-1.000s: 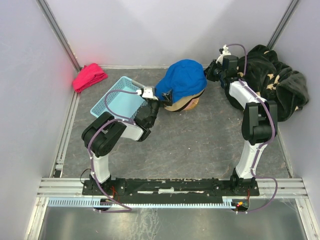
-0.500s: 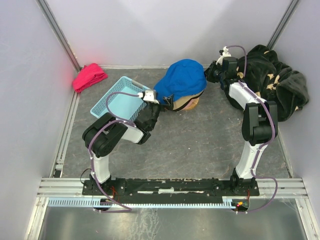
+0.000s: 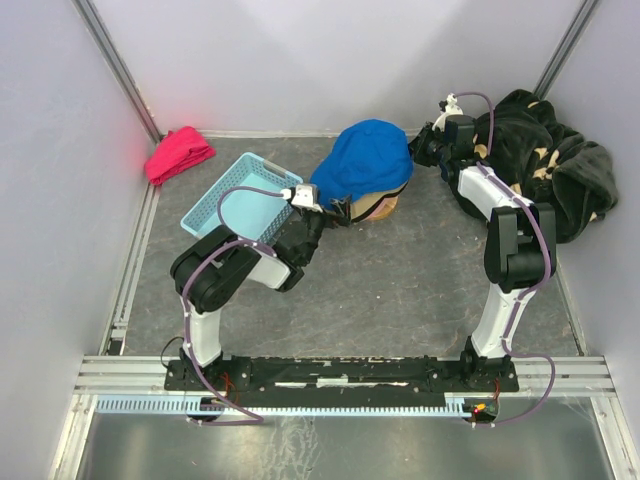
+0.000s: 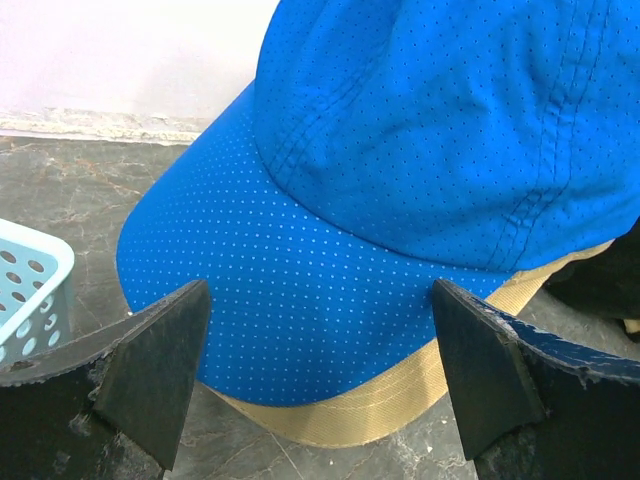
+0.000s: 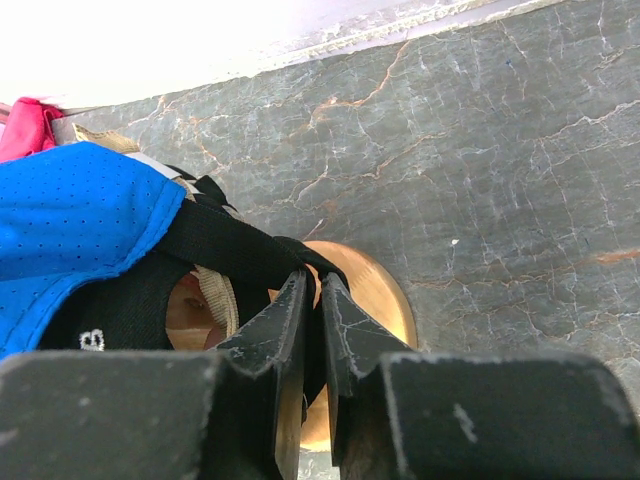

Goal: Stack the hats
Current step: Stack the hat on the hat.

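The left claw [image 4: 320, 300] is standing wide open and released, its two fingers [image 4: 160, 370] reaching either side of the blue cap's brim without touching it. The right claw [image 5: 312, 285] is hovering at the far right of the hat stack with its fingers nearly together. A black strap [image 5: 230, 245] is running across just at their tips, and I cannot tell whether they are pinching it.

The grey table [image 3: 400, 290] is carrying everything. A big black flowered fabric [image 3: 560, 160] is lying heaped in the far right corner. The hats are sitting stacked at the far middle, between the two claws: the blue cap [image 3: 365, 155] is lying on top, a tan cap [image 4: 400, 400] is showing beneath its brim, and a black cap [image 5: 110, 320] with small white lettering is peeking out lower down. A light blue basket [image 3: 215, 188] is resting just left of the stack. A red cloth [image 3: 180, 152] is lying in the far left corner.
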`<state>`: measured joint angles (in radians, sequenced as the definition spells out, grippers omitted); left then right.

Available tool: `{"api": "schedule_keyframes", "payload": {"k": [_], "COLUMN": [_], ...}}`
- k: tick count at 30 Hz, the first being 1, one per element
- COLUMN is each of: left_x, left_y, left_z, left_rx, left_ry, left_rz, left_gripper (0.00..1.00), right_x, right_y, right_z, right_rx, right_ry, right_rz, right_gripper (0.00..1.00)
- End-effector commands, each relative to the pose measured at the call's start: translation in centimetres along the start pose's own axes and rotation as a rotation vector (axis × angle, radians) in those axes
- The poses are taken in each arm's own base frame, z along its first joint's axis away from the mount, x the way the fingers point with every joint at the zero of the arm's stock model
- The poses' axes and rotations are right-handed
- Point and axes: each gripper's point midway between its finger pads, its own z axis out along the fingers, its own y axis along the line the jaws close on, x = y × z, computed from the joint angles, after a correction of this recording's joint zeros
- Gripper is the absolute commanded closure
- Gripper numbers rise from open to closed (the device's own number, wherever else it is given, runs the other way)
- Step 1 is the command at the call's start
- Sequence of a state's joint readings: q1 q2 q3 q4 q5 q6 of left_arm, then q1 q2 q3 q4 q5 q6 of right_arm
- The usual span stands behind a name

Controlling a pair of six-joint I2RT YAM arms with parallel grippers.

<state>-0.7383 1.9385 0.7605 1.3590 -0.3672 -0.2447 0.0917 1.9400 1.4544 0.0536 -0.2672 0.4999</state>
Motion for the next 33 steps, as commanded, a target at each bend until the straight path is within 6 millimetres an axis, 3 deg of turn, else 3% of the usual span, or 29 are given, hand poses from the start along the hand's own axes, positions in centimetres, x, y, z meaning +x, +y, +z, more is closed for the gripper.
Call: {"api": "schedule_keyframes", "payload": {"k": [1, 9, 15, 19, 23, 33], "left_x": [0.9, -4.1, -4.9, -5.5, -5.4, -8.5], "left_y": [-1.5, 0.0, 2.7, 4.2, 6.0, 10.1], "left_z": [-1.0, -2.4, -3.6, -4.0, -3.5, 0.2], "left_rx": [0.038, -0.055, -0.163, -0.203, -0.274, -0.296], "left_ry": [0.039, -0.063, -0.048, -0.033, 0.018, 0.047], "left_rz": [-0.058, -0.060, 0.071, 0.057, -0.040, -0.330], "left_gripper": [0.04, 0.01, 0.01, 0.01, 0.01, 0.01], "right_x": [4.9, 4.5, 4.1, 4.0, 3.7, 2.2], "right_y": [-2.7, -2.8, -2.8, -2.8, -2.7, -1.5], "right_z": [-0.5, -0.6, -0.8, -0.9, -1.1, -1.6], "right_rx": [0.109, 0.112, 0.113, 0.110, 0.103, 0.080], "right_ry": [0.142, 0.138, 0.131, 0.128, 0.120, 0.087], "right_rz": [0.021, 0.018, 0.023, 0.026, 0.030, 0.031], "right_gripper": [0.80, 0.78, 0.74, 0.69, 0.65, 0.61]}}
